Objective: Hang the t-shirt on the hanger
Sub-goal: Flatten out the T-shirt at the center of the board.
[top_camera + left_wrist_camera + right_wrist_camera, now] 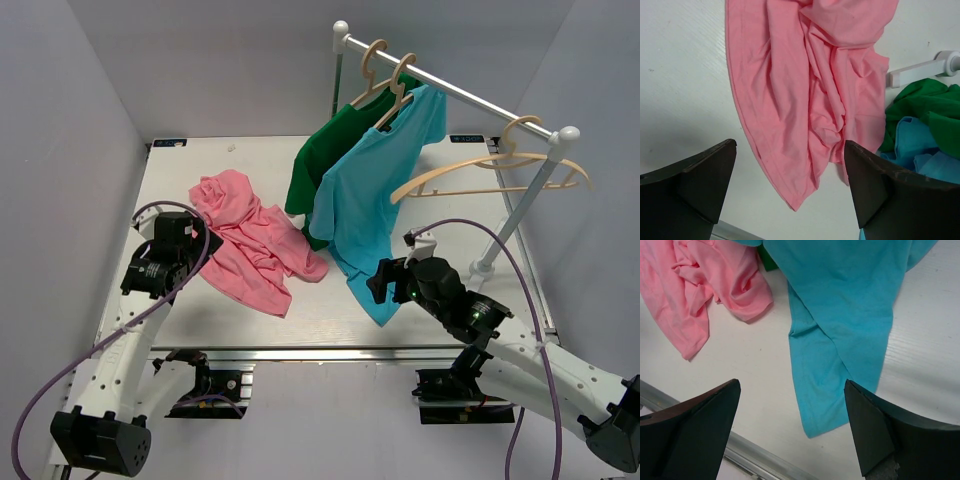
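Note:
The pink t-shirt lies crumpled on the left middle of the table. It also shows in the left wrist view and the right wrist view. The bare beige hanger hangs on the right end of the rail. My left gripper is open and empty at the shirt's left edge; in its wrist view the jaws stand wide apart above the shirt's lower corner. My right gripper is open and empty over the teal shirt's hem, as its wrist view shows.
A white clothes rack stands at the back right, its base on the table. Two hangers on it carry a green shirt and a teal shirt that drapes onto the table. The table's metal front edge is close.

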You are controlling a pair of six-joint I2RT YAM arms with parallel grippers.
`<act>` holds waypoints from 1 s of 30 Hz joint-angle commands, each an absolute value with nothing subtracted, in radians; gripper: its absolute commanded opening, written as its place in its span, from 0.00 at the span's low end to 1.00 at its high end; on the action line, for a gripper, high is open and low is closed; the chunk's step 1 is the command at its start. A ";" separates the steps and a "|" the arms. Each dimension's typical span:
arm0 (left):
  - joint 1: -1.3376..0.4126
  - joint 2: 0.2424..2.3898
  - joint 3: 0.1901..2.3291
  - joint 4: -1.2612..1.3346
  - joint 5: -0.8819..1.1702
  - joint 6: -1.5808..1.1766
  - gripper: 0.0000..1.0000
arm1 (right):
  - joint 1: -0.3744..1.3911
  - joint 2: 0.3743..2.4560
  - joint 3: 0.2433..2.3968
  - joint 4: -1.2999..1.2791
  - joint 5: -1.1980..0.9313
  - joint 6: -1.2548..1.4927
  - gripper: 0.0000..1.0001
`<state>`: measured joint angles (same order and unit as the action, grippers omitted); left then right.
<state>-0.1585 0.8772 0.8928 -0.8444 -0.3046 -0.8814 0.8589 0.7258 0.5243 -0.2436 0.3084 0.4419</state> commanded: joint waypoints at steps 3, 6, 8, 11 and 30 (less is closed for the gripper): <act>-0.160 0.936 0.903 -0.733 -0.265 -0.865 0.98 | 0.864 0.735 0.534 -0.143 0.201 0.408 0.89; -0.158 1.073 0.974 -0.667 -0.252 -0.825 0.98 | 0.864 0.767 0.526 -0.103 0.209 0.466 0.89; -0.160 1.214 1.043 -0.650 -0.244 -0.760 0.98 | 0.864 0.816 0.541 -0.078 0.177 0.451 0.89; -0.160 1.416 1.202 -0.658 -0.276 -0.689 0.98 | 0.865 0.937 0.604 -0.071 0.072 0.425 0.89; -0.112 2.171 1.737 -0.781 -0.350 -0.644 0.38 | 1.026 1.771 1.164 0.066 0.428 0.373 0.76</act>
